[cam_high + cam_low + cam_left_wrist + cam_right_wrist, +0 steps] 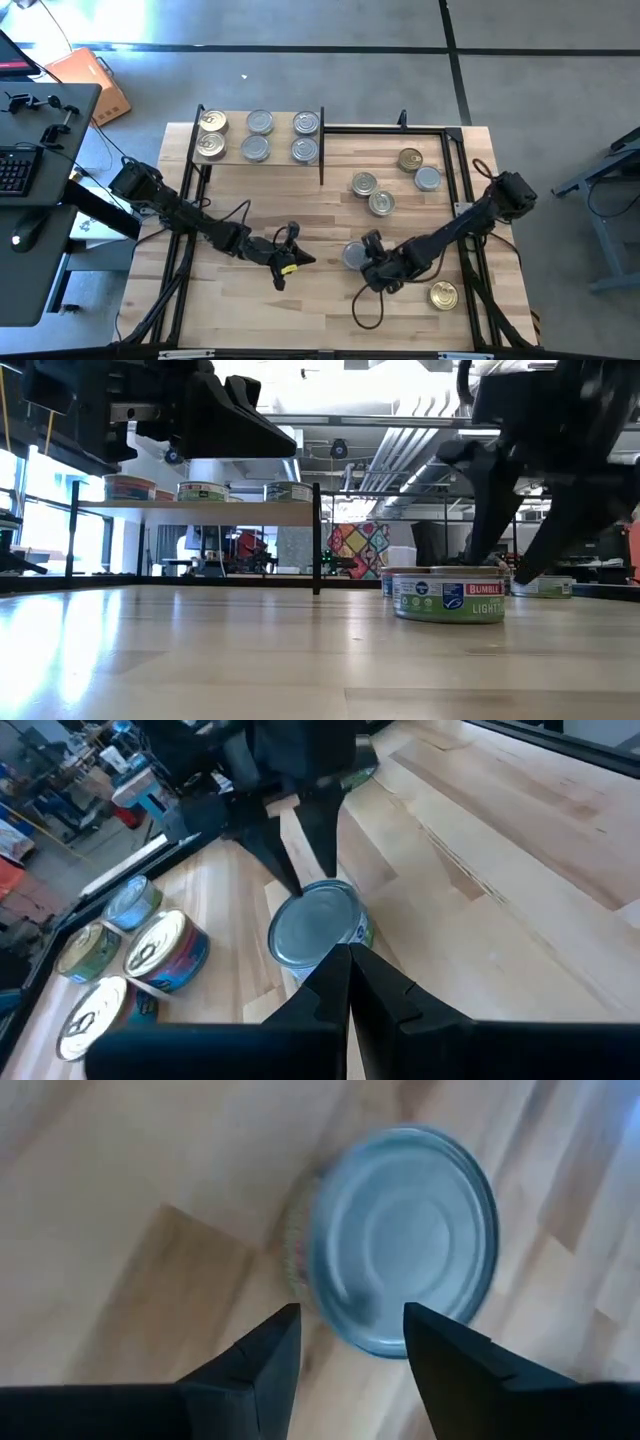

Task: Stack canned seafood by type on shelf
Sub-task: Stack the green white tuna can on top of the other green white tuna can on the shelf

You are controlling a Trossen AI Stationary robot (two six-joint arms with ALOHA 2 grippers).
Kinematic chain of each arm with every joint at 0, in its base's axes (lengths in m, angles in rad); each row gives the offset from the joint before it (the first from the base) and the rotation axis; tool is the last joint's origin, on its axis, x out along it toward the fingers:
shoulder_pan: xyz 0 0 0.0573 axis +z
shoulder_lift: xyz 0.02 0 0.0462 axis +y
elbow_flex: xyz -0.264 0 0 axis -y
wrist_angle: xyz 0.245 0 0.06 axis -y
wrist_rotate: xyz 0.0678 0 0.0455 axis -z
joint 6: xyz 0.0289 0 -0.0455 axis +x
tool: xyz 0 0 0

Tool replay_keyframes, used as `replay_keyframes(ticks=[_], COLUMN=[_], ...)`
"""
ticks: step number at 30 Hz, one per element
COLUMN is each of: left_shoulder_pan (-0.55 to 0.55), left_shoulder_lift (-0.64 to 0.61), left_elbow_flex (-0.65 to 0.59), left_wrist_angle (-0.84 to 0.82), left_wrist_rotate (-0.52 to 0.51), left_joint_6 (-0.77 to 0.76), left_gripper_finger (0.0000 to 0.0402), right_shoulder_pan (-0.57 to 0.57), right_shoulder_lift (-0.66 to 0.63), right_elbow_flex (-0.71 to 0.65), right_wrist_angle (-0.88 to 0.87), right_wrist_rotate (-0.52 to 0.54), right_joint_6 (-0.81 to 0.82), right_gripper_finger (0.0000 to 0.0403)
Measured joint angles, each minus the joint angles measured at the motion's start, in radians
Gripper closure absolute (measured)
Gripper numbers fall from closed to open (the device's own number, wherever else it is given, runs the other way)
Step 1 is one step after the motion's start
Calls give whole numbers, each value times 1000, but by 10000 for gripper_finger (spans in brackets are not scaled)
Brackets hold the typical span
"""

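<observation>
My bench [300,300] is a light-wood top. At its far left corner stands the shelf [228,160], a small board on thin black uprights, carrying six tins [258,124] in three pairs. On the bench itself four tins [364,184] cluster toward the far right, one silver-topped tin [352,256] sits near the middle beside my right arm, and a gold-topped tin [443,295] lies near the right edge.

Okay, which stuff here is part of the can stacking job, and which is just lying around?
Job:
shelf holding six tins
silver tin under the open right claw
loose tins on the table

Lying about:
keyboard
orange box
</observation>
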Motion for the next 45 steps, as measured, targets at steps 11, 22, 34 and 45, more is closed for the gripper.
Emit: replay_keyframes(ticks=[11,22,34,45], left_shoulder_pan=[30,30,30,30], left_shoulder_lift=[0,0,0,0], left_elbow_flex=[0,0,0,0], left_wrist_angle=[-1,-2,-2,-1], left_wrist_rotate=[29,30,29,38], left_joint_6=[-35,-35,-35,-35], left_gripper_finger=[401,401,401,402], right_shoulder_pan=[5,5,5,-21], right_shoulder_lift=[11,6,96,158], right_elbow_flex=[-29,37,42,49], right_wrist_angle=[339,79,134,386], right_wrist_rotate=[-64,-49,-29,-44], right_joint_6=[-1,66,-32,62], right_gripper_finger=[304,300,321,394])
